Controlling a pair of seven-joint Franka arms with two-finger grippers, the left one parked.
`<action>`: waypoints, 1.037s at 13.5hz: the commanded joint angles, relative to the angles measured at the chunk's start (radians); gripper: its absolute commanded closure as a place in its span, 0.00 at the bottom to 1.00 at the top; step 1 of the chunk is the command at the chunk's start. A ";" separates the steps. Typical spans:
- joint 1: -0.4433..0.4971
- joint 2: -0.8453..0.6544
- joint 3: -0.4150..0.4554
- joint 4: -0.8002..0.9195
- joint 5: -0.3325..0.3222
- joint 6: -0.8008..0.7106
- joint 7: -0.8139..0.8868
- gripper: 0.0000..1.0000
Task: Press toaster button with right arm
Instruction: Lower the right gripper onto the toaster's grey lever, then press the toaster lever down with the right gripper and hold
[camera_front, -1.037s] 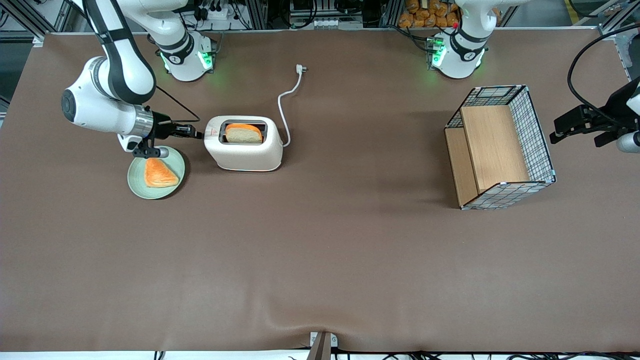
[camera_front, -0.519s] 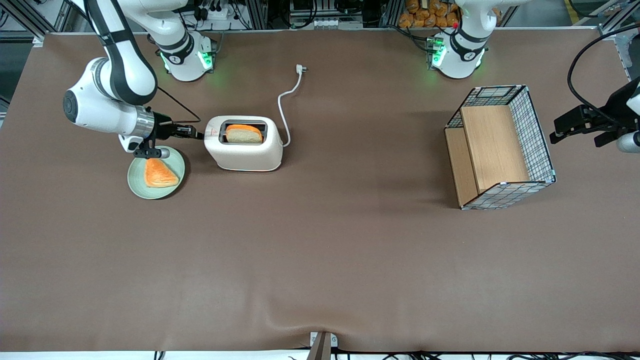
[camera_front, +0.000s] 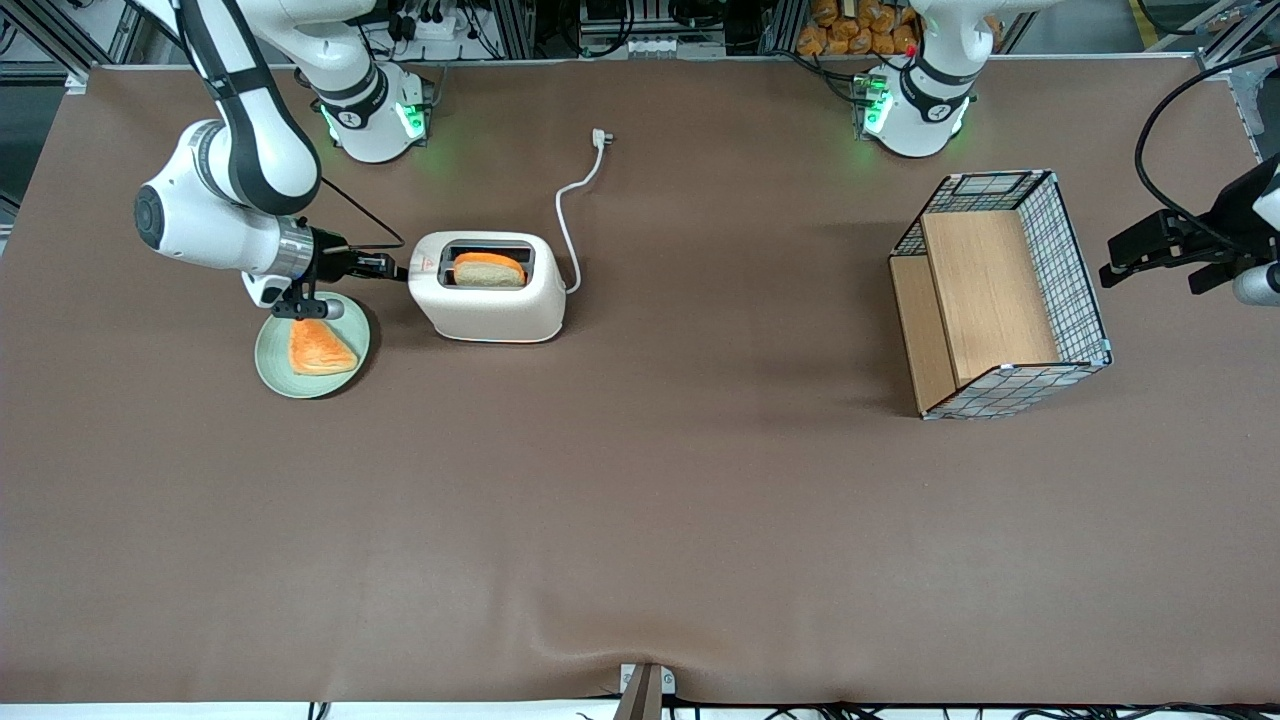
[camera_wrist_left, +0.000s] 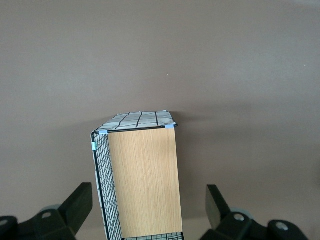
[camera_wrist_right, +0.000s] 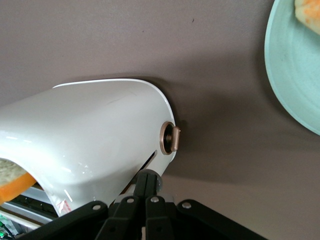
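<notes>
At the toaster (camera_wrist_right: 90, 135) end, shut pincer (camera_wrist_right: 146, 181) touches its lever slot.

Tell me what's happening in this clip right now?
The right arm has its gripper at the narrow end of the toaster, the end toward the working arm's side of the table, where the lever sits. The fingers are closed together, tips against that end by its slot. A slice of bread sits in the toaster's top slot. A green plate with another slice lies beside the toaster, under the arm's wrist. A wire basket stands toward the parked arm's end.
</notes>
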 joint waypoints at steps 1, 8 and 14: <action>0.018 0.014 0.003 -0.029 0.032 0.065 -0.058 1.00; 0.033 0.043 0.003 -0.043 0.034 0.110 -0.071 1.00; 0.046 0.062 0.003 -0.043 0.034 0.139 -0.071 1.00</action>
